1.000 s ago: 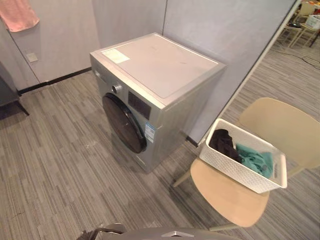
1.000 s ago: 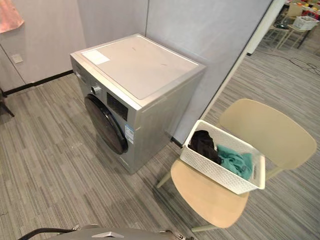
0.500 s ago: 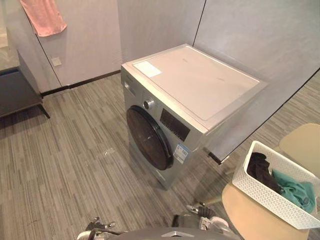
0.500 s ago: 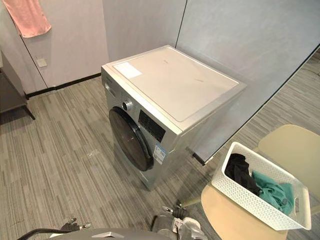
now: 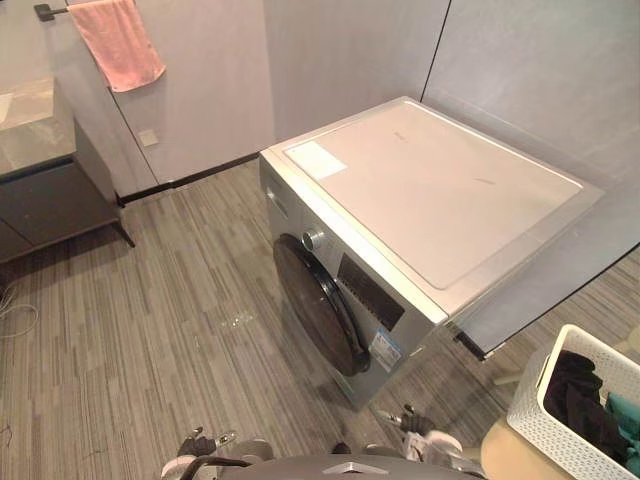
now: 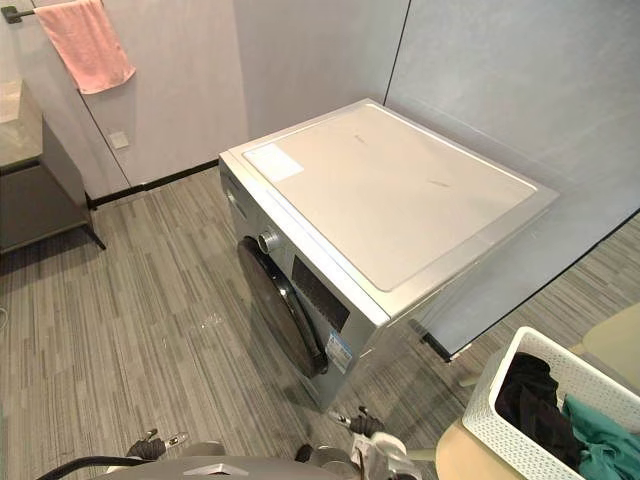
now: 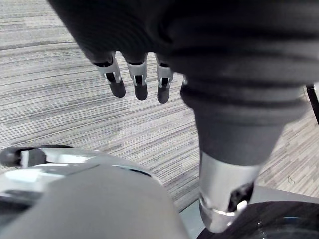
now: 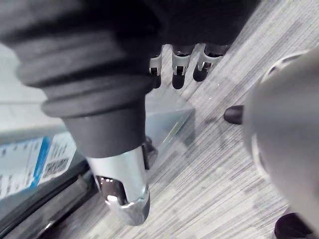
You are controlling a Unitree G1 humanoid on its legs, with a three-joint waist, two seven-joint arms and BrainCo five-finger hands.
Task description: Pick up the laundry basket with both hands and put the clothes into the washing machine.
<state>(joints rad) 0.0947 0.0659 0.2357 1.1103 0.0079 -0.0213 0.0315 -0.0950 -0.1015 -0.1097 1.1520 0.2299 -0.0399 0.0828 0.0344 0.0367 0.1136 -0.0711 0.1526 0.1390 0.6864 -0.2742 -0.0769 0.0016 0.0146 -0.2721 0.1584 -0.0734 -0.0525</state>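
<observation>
Biggest thing in front of me is the silver-grey front-loading washing machine point(image 6: 400, 200), its dark round door point(image 6: 285, 315) shut and facing out to my left. Off to my right, low at the edge of my sight, there's the pale beige chair point(image 6: 612, 348), and on its seat sits the white perforated plastic laundry basket point(image 6: 492, 408). One short end looks turned toward the washer, and the long sides seem to run away to my right, though the far end is cut off. Inside lie a black garment point(image 6: 530, 395) and a teal one point(image 6: 600, 440).

My left hand point(image 7: 138, 79) hangs over the striped grey floor, fingers straight, slightly apart, holding nothing. My right hand point(image 8: 178, 67) is down by the washer's lower corner, fingers loose and empty too.

So here's the call: the basket is well apart from both hands, the right one is nearer, and I reckon I must turn right and square up before reaching for its two ends.
</observation>
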